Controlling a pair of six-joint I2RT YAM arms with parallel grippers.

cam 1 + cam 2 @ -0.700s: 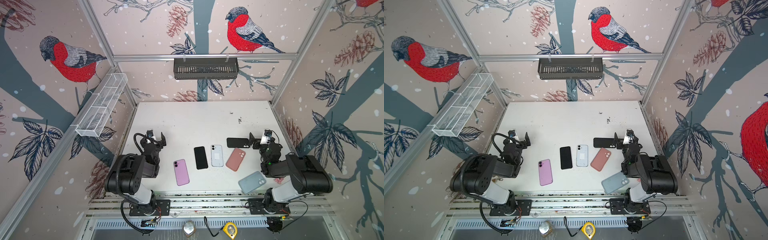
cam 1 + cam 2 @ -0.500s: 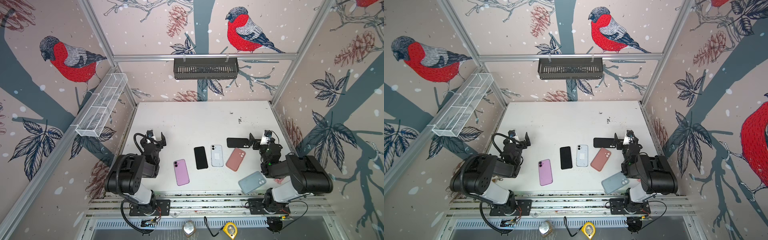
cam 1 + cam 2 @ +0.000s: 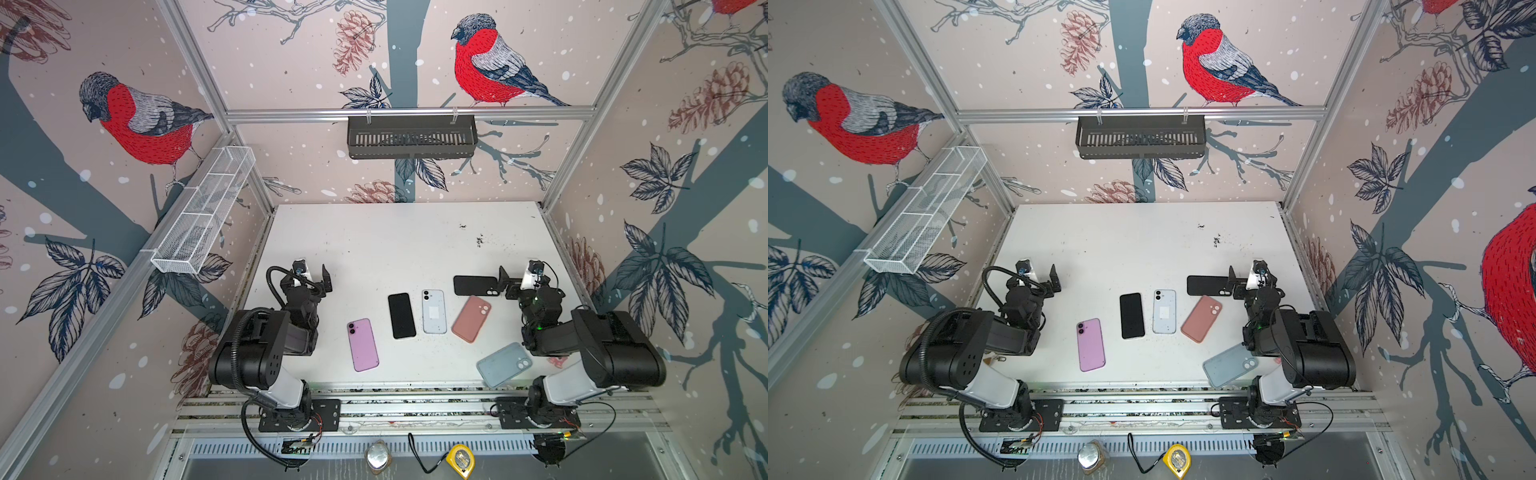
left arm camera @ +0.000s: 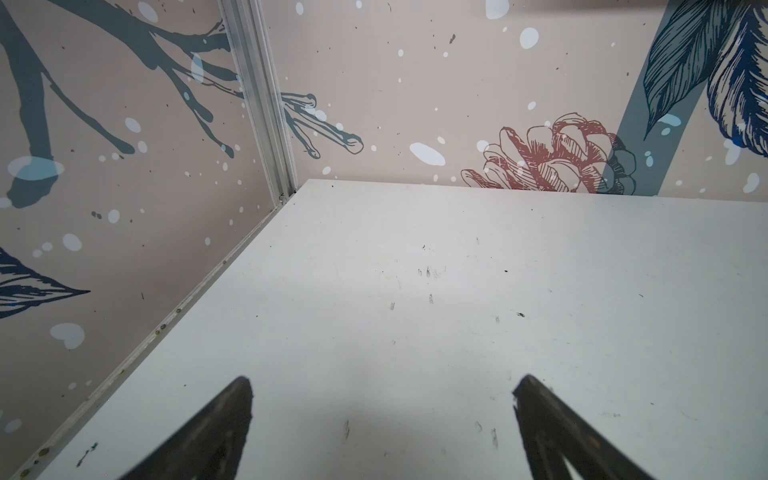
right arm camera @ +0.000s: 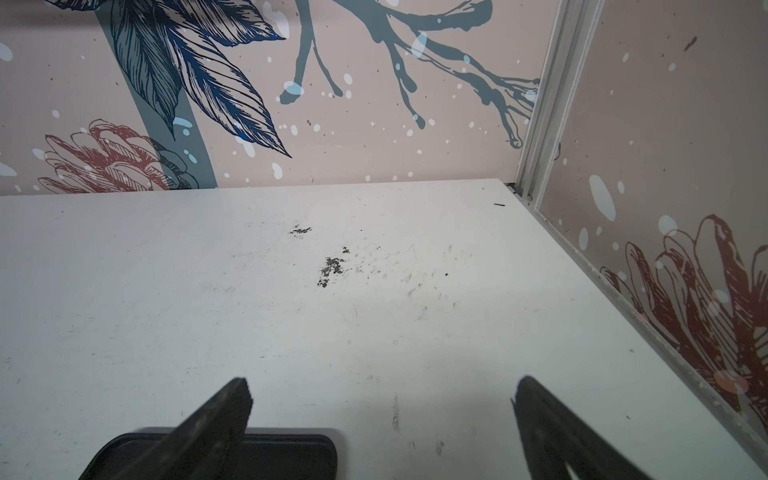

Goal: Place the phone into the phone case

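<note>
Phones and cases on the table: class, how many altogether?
6: purple phone left, black phone, pale blue phone and terracotta case mid-row, black case by the right gripper, grey-blue case at the front edge. The right arm may hide more.

bench (image 3: 374, 241): white, scuffed; dark flecks (image 3: 480, 240) toward far right
black basket (image 3: 411, 137): slotted, hangs on back wall above bench
wire basket (image 3: 203, 212): white mesh, several compartments, mounted on left wall
tape measure (image 3: 460, 459): yellow, black cord, lies past bench's near edge
round metal object (image 3: 377, 456): near tape measure, kind unclear
walls (image 3: 291, 62): bullfinch, pinecone, leaf print
</note>
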